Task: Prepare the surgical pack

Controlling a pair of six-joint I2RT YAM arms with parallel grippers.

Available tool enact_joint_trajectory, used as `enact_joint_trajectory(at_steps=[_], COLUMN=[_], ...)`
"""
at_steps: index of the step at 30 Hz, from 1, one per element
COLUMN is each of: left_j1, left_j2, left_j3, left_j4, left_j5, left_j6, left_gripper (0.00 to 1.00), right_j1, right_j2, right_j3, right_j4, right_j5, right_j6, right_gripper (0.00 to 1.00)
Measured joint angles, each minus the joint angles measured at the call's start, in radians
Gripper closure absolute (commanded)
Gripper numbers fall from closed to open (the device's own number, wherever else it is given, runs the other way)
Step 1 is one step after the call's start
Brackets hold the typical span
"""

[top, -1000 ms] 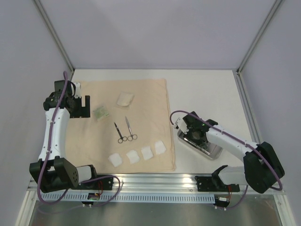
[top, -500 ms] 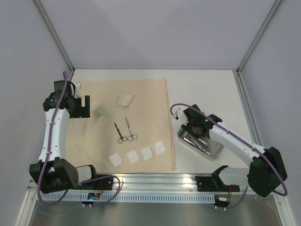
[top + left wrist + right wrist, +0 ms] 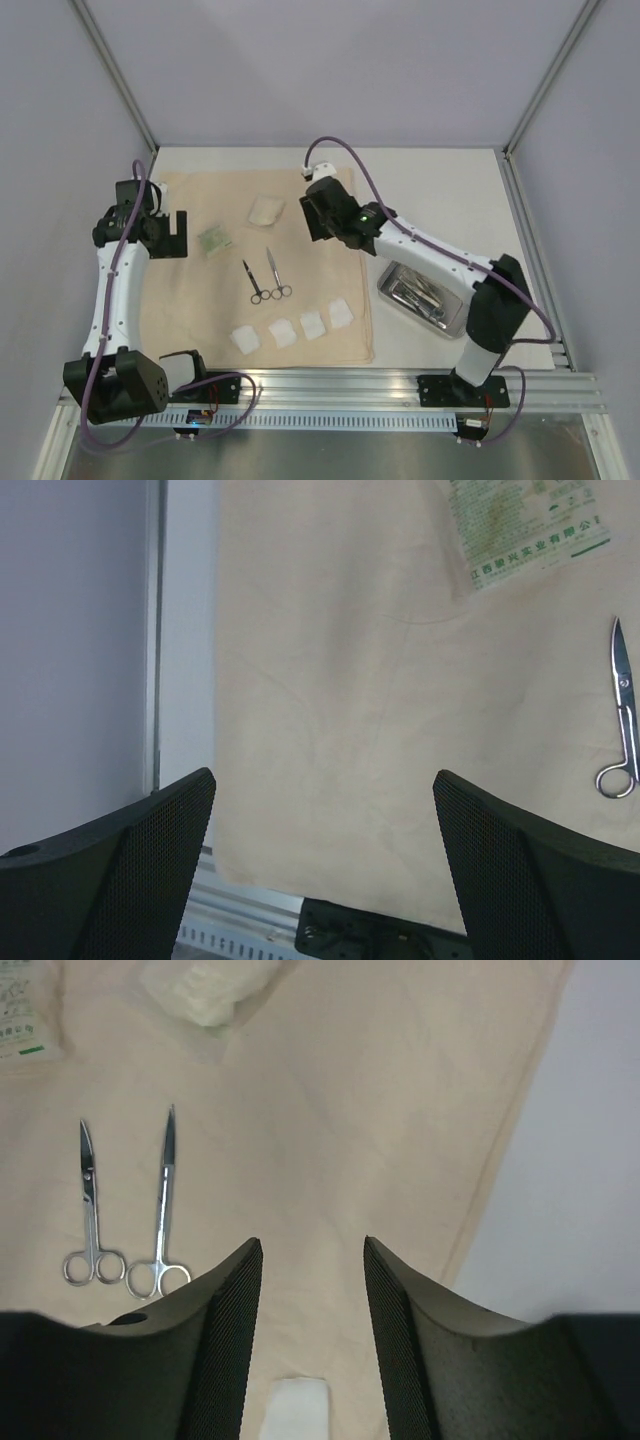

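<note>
The beige cloth lies spread flat on the table's left half. On it are two pairs of scissors, a row of several white gauze squares, a white wad and a green-printed packet. The steel tray sits right of the cloth with metal instruments in it. My right gripper hovers open over the cloth's far right part, nothing between its fingers; in its wrist view the gripper looks down on the scissors and one gauze square. My left gripper stands wide open at the cloth's left edge.
Bare white table runs behind and to the right of the tray. Grey walls with metal posts close in the back and both sides. The aluminium rail with both arm bases borders the near edge. The left wrist view shows cloth, packet and scissors.
My right arm has risen from the tray and swung left and away over the cloth, its jaws opening on the way. Instruments stay in the tray. The left arm has barely moved.
</note>
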Motion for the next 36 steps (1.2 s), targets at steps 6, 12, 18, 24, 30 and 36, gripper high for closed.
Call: enact_joint_trajectory(at_steps=[6,12,18,24,30,36], left_j1=[0.008,0.013,0.013,0.013,0.013,0.013], left_j2=[-0.025,-0.027,-0.032,-0.04,-0.043,-0.043], left_j3=[-0.046,-0.055,-0.055,-0.055,-0.055,-0.055], left_j4=[0.027,0.04,0.05,0.051,0.051,0.051], left_j5=[-0.053,-0.069,-0.064,-0.054,-0.05,-0.049], left_j6=[0.003,0.003,0.003,0.003,0.003,0.003], left_gripper=[0.0,0.0,0.0,0.0,0.0,0.0], right_j1=[0.11,0.183,0.199,0.2,0.2,0.206], right_j2=[0.349,0.504,0.656,0.739,0.744,0.759], right_j3=[0.306,0.417,0.509,0.533,0.533,0.554], right_j4=[-0.043,-0.079,-0.118,-0.154,-0.154,-0.162], right_j5=[0.007,0.002,-0.013,-0.008,-0.028,-0.032], right_j6=[0.104,0.132,0.139,0.144,0.154,0.15], right_gripper=[0.55,0.58,0.6,0.67,0.69,0.93])
